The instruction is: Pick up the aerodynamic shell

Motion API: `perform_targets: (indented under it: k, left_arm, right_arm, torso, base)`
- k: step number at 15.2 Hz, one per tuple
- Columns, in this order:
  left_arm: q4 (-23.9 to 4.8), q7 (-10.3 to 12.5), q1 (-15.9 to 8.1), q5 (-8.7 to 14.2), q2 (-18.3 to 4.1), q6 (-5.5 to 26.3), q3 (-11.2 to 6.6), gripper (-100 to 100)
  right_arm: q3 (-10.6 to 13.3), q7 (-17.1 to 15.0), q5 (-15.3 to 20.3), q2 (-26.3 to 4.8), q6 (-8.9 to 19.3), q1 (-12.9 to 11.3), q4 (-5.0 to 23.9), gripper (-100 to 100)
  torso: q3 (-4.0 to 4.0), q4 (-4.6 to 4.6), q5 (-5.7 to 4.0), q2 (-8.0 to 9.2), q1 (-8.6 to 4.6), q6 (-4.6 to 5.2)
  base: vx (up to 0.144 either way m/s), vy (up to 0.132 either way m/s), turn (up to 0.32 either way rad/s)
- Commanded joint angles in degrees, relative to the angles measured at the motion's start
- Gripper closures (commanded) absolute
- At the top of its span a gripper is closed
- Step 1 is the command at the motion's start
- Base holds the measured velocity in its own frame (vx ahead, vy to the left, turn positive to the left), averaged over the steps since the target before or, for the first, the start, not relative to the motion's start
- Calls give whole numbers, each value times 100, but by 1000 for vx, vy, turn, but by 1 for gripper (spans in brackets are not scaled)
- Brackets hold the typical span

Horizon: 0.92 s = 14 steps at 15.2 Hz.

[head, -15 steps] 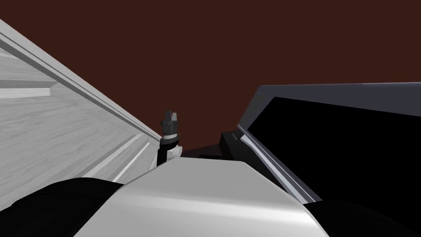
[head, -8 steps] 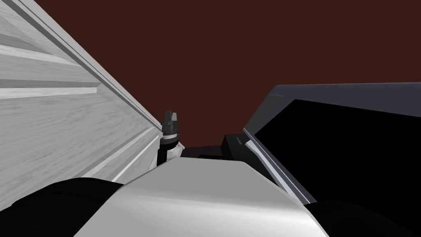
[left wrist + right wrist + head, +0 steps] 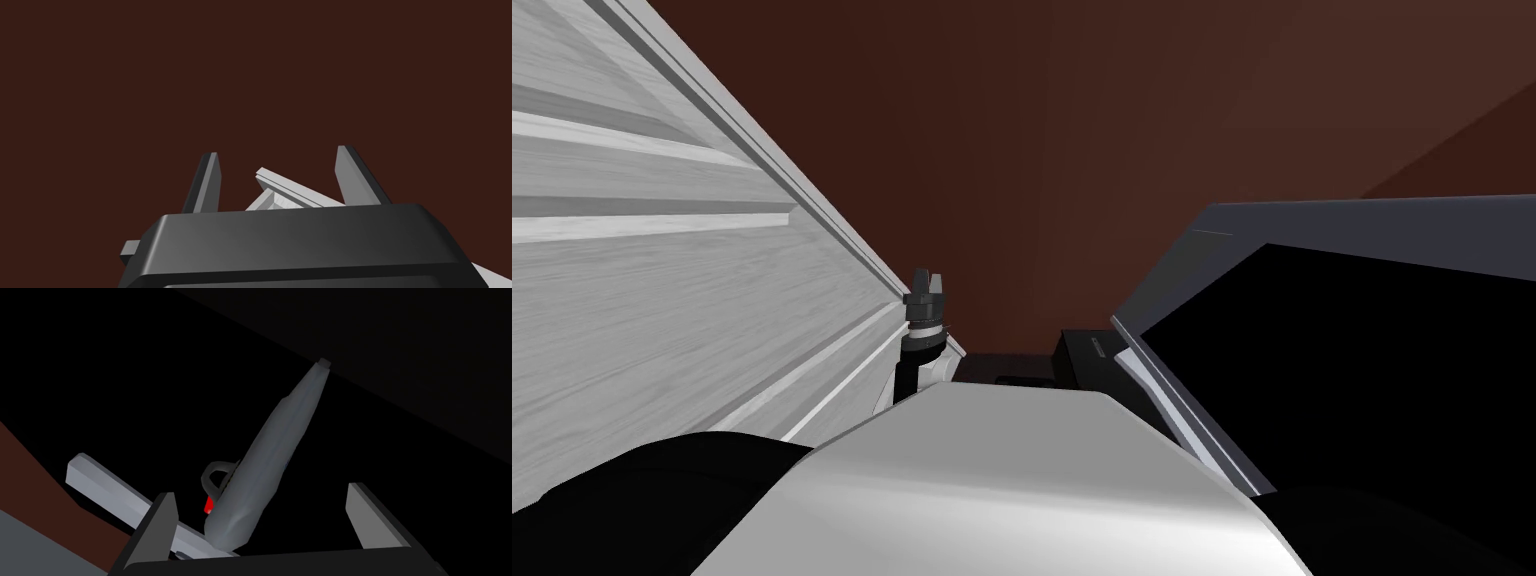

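The aerodynamic shell (image 3: 272, 458) is a smooth grey tapered body with a small dark cap at its narrow end. It stands tilted, with its blunt end low between the fingers of the right gripper (image 3: 261, 490). Those fingers are spread wide and neither one touches it; the blunt end sits nearer one finger than the other. A small bluish mark on the shell's side is too small to read. A dark loop (image 3: 216, 475) and a red bit (image 3: 209, 504) show beside its blunt end.

Behind the shell is a black area (image 3: 125, 363). A pale grey bar (image 3: 107, 488) runs slantwise next to the shell's lower part, with a reddish-brown surface beyond it.

From the head, the left gripper (image 3: 927, 280) rises just beside a white, wood-grained panelled front (image 3: 662, 300); in its wrist view its fingers stand apart with nothing between them. A reddish-brown wall (image 3: 1032, 150) lies ahead, and a dark grey framed unit (image 3: 1232, 225) with a black interior stands on the right.
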State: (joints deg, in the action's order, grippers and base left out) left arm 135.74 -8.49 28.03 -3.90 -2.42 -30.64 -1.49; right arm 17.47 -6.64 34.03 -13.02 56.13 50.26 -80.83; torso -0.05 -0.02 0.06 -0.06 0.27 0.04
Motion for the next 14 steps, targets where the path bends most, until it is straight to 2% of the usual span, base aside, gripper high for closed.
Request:
perform_targets:
  k: [1, 5, 6, 7, 11, 12, 14]
  left_arm:
    - [0, 0, 0, 0, 0, 0, 0, 0]
    - [0, 0, 0, 0, 0, 0, 0, 0]
    - [0, 0, 0, 0, 0, 0, 0, 0]
    - [0, 0, 0, 0, 0, 0, 0, 0]
    - [0, 0, 0, 0, 0, 0, 0, 0]
    - [0, 0, 0, 0, 0, 0, 0, 0]
    - [0, 0, 1, 0, 0, 0, 0, 0]
  right_arm:
    - [-69, 8, -42, -9, -108, -121, 182, -100]
    - [-181, 13, -102, -18, -275, -326, 494, -100]
    - [-143, 0, -73, -10, -222, -262, 406, -100]
    - [-151, 3, -78, -11, -237, -273, 422, 100]
    - [-166, -1, -77, -27, -208, -240, 437, 100]
    - [-97, 9, -57, -11, -150, -172, 260, 100]
    - [-41, 7, -27, -7, -66, -70, 104, 100]
  torso:
    - [0, 0, 0, 0, 0, 0]
    - [1, 1, 1, 1, 5, 0]
    - [1, 1, 1, 1, 3, 0]
    - [0, 0, 1, -1, 2, 0]
    - [2, 17, -27, -13, -17, -13]
    - [2, 17, -27, -15, -18, -14]
    - [-4, 17, -29, -28, -19, -17]
  base:
    - [-42, 20, 1]
    - [-30, 13, 3]
    - [-17, 3, 2]
    - [-6, 1, 0]
    - [-6, -3, -9]
    - [18, -4, 9]
    - [41, -6, 9]
